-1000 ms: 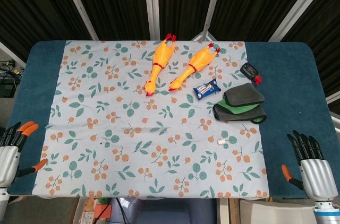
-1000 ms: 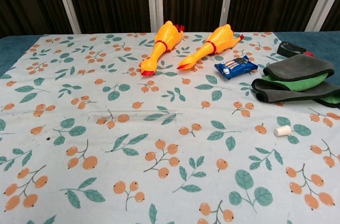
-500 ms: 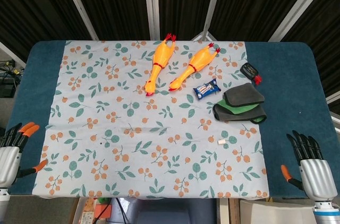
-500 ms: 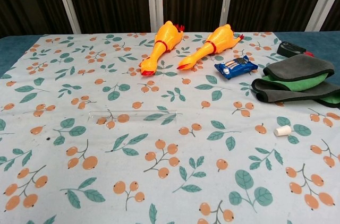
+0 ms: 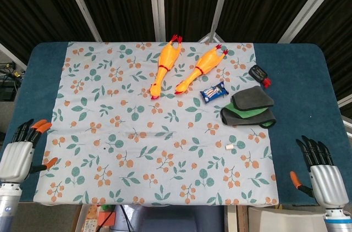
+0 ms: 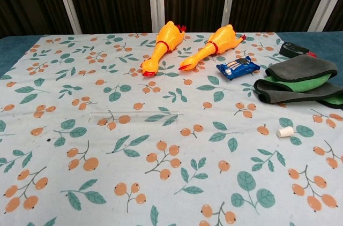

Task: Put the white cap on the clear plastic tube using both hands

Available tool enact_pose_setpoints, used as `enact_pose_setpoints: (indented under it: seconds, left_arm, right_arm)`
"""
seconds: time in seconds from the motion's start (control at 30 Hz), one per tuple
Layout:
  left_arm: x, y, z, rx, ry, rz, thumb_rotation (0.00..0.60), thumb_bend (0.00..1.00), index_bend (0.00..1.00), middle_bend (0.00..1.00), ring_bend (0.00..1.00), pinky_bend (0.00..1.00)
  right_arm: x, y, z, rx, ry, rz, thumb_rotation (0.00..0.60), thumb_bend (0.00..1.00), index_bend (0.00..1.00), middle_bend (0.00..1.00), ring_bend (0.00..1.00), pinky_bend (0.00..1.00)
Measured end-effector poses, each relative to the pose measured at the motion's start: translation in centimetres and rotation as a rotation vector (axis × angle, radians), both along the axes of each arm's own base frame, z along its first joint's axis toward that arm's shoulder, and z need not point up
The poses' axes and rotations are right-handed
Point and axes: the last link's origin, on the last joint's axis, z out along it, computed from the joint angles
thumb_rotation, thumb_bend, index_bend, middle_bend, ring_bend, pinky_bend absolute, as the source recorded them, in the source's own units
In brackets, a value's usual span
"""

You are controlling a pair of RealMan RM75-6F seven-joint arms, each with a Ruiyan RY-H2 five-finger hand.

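Note:
The clear plastic tube (image 6: 134, 114) lies flat on the patterned cloth, left of centre; in the head view it is a faint streak (image 5: 147, 132). The small white cap (image 6: 285, 132) rests on its side well to the tube's right, also seen from the head camera (image 5: 231, 146). My left hand (image 5: 22, 152) hovers at the near left table edge, fingers spread, holding nothing. My right hand (image 5: 319, 169) sits at the near right edge, fingers apart and empty. Both hands are far from the tube and cap. Neither hand shows in the chest view.
Two orange rubber chickens (image 5: 165, 67) (image 5: 201, 68) lie at the back. A blue packet (image 5: 214, 92), folded grey and green cloths (image 5: 248, 106) and a small black item (image 5: 258, 72) sit at the right. The floral cloth (image 5: 110, 177) covers a blue table (image 5: 38, 78).
My left hand has shifted slightly right and toward the table. The right hand, tube and cap have not visibly moved.

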Motion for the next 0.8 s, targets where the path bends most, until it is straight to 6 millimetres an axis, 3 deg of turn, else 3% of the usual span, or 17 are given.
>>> enact_pose_setpoints:
  seconds: [0.17, 0.4, 0.8]
  left_arm:
    - [1.7, 3.0, -2.2, -0.048, 0.0, 0.01, 0.6, 0.23, 0.25, 0.23, 0.0, 0.0]
    - [5.4, 6.9, -7.5, -0.148, 0.035, -0.009, 0.6, 0.31, 0.34, 0.3, 0.0, 0.0]
    - [10.2, 10.6, -15.7, -0.231, 0.029, 0.024, 0.6, 0.35, 0.42, 0.33, 0.0, 0.0]
  right_arm:
    - [0.0, -0.1, 0.0, 0.003, -0.01, -0.01, 0.6, 0.4, 0.0, 0.0, 0.0, 0.0]
    - [-0.1, -0.1, 0.0, 0.007, -0.017, -0.016, 0.6, 0.4, 0.0, 0.0, 0.0, 0.0]
    - [-0.4, -0.3, 0.1, 0.011, -0.038, -0.03, 0.6, 0.4, 0.0, 0.0, 0.0, 0.0]
